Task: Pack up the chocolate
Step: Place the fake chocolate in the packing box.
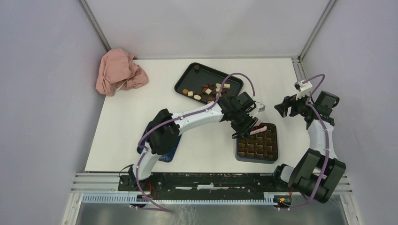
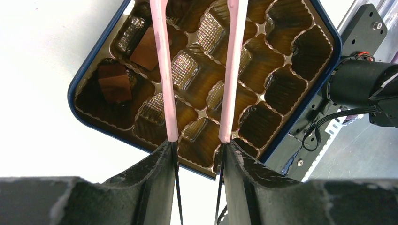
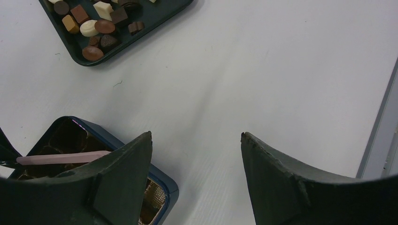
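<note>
Tongs (image 2: 164, 70) in L tool (image 2: 198, 146) (over box (image 2: 281, 89))

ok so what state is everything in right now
left gripper: partly open around the tongs
tongs: arms apart, nothing seen between them, above the box
box: open, two chocolates seen inside, most cells empty
tray: loose chocolates on it
right gripper: open, empty
cloth: crumpled

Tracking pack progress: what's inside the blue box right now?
Two brown square chocolates sit in cells of the box; other visible cells look empty. The pink tongs and left gripper cover some cells.
</note>
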Controlling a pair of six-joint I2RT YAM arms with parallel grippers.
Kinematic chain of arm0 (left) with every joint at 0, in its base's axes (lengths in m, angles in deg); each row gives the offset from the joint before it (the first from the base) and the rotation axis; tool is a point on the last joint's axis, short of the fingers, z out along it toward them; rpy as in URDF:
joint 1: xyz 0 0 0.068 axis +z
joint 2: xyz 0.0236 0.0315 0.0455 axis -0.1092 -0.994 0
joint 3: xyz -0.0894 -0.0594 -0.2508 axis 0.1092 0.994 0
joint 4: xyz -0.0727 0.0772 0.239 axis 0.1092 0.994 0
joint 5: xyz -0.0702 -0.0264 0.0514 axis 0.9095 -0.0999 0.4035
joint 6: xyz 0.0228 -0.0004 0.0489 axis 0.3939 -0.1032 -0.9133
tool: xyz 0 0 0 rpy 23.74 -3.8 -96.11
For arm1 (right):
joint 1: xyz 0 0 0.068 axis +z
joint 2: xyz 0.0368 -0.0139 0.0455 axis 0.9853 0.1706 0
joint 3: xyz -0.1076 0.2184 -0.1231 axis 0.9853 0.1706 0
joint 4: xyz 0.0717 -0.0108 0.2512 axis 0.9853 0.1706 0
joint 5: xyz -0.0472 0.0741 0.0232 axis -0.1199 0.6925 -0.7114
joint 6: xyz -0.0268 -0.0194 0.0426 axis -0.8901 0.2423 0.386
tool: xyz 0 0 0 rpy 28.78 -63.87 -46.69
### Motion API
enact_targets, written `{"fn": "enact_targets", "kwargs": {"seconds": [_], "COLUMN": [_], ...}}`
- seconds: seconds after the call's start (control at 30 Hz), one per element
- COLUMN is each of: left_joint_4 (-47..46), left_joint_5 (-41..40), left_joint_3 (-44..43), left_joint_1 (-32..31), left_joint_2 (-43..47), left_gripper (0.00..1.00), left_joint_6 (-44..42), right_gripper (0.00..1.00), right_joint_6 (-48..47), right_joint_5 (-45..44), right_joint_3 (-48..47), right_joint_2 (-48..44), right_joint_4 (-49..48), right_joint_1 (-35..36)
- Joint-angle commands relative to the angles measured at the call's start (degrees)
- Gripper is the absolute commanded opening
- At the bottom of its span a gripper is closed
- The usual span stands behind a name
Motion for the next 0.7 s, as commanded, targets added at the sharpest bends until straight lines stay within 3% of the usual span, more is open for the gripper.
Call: {"fn": "enact_targets", "kwargs": {"seconds": [0.0,0.37,0.67], "left_joint_4": [-0.1,-5.3,-6.4], "left_joint_5": [-0.5,4.6,9.4], "left_joint_3": [-2.9,-0.8,5.1], "left_joint_1": [-0.2,2.5,19.8], "left_joint_2": [-0.6,5.8,11.9], "left_gripper": [0.45,0.41,0.41], "left_joint_6": [1.2,3.9,4.8], "right_gripper": [0.75,0.75,0.75], "right_joint_6": [-0.4,-1.3,-3.1], "right_joint_5": [1.7,3.0,6.9], "right_joint_3": [0.2,0.3,1.2], "right_joint_2": [-1.4,-2.2,-4.4], "right_joint_4": [-1.4,-1.1,-1.3], "right_joint_1": [-0.1,-0.1,0.1]}}
